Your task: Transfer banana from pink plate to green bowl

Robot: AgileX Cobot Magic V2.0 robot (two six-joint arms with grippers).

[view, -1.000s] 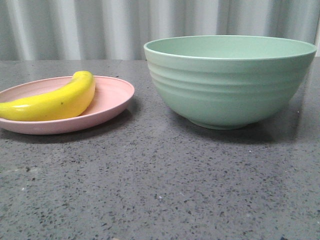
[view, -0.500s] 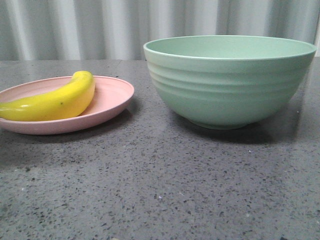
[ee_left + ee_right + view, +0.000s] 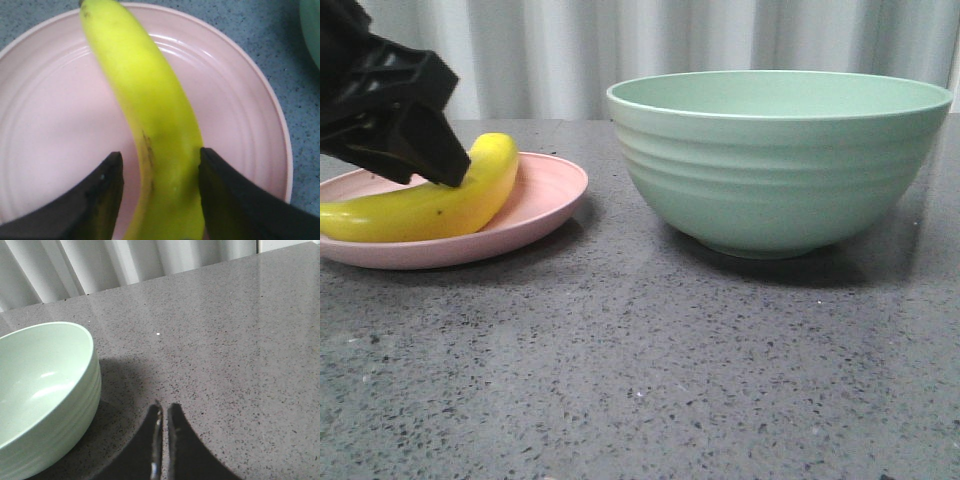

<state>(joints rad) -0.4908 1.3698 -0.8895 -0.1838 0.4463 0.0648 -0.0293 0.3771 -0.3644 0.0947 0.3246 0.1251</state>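
The yellow banana [image 3: 430, 205] lies on the pink plate [image 3: 545, 190] at the left. The green bowl [image 3: 780, 170] stands to the plate's right and looks empty. My left gripper [image 3: 440, 165] has come down over the banana's middle. In the left wrist view the left gripper [image 3: 160, 160] is open and straddles the banana [image 3: 145, 90] on the plate [image 3: 50, 125]. One finger touches the banana and the other stands a little off it. My right gripper [image 3: 164, 407] is shut and empty, above the table beside the bowl [image 3: 45, 385]. It is out of the front view.
The grey speckled table [image 3: 640, 370] stretches in front of the plate and bowl. A pale corrugated wall [image 3: 560, 50] stands behind them. An edge of the bowl [image 3: 312, 25] shows in the left wrist view.
My left gripper has come into the front view from the upper left and dropped over the banana. The banana has shifted slightly; the plate and bowl have not moved.
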